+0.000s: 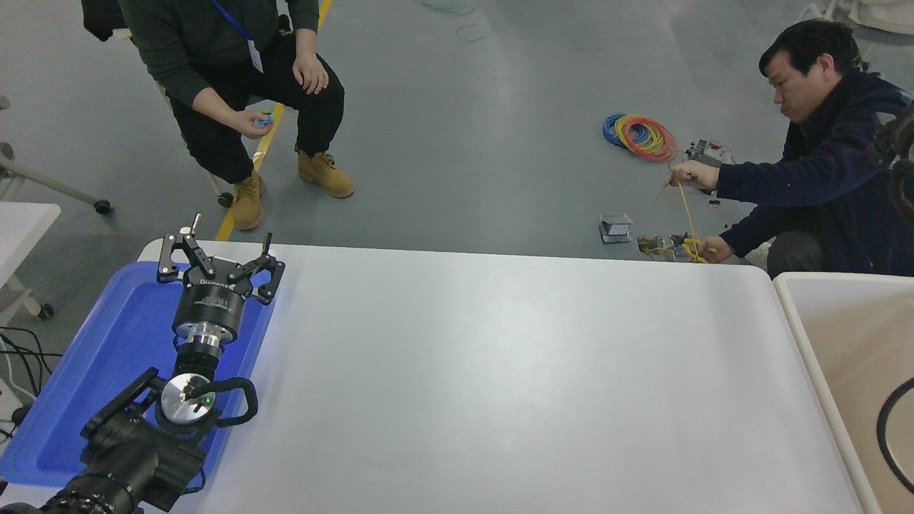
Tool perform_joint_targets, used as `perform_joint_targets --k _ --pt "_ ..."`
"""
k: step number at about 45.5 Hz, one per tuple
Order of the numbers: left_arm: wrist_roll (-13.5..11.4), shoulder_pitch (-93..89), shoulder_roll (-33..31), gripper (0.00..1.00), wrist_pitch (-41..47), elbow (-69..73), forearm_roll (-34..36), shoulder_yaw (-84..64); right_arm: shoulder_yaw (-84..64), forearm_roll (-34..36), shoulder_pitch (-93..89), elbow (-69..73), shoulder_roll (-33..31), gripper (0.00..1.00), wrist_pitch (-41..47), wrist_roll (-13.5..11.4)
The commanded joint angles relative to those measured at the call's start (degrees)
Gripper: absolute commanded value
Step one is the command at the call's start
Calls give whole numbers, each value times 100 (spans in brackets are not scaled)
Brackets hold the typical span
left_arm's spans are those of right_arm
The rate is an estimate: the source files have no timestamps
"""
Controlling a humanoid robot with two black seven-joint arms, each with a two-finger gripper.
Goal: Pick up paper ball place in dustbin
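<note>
The paper ball is not visible anywhere in the head view. The dustbin (785, 307), with a white rounded rim and a beige inside, stands at the table's right end and is cut off by the picture's edge. My left gripper (218, 260) is open and empty, parked over the blue tray at the lower left. A black part of my right arm (894, 153) shows blurred at the right edge, above the dustbin's far side. I cannot make out what it holds, if anything.
A shallow blue tray (86, 371) lies at the table's left end under my left arm. A black cable loop (885, 428) of my right arm hangs over the dustbin. One person sits beyond the far left edge. Another crouches at the far right, handling yellow wire on the floor.
</note>
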Motion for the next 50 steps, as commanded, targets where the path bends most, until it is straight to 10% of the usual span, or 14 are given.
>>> perform_joint_targets --k 1,19,28,50 --pt "0 0 2 100 0 0 0 0 1213 -29 -657 1081 199 100 335 825" --pt "0 0 2 100 0 0 0 0 1433 -47 -1896 1240 884 100 881 1194" --pt "0 0 2 100 0 0 0 0 1354 -688 -2503 1223 1279 100 899 1880" --pt "0 0 -7 100 0 0 0 0 1319 -829 -3312 1196 1816 100 1074 2047"
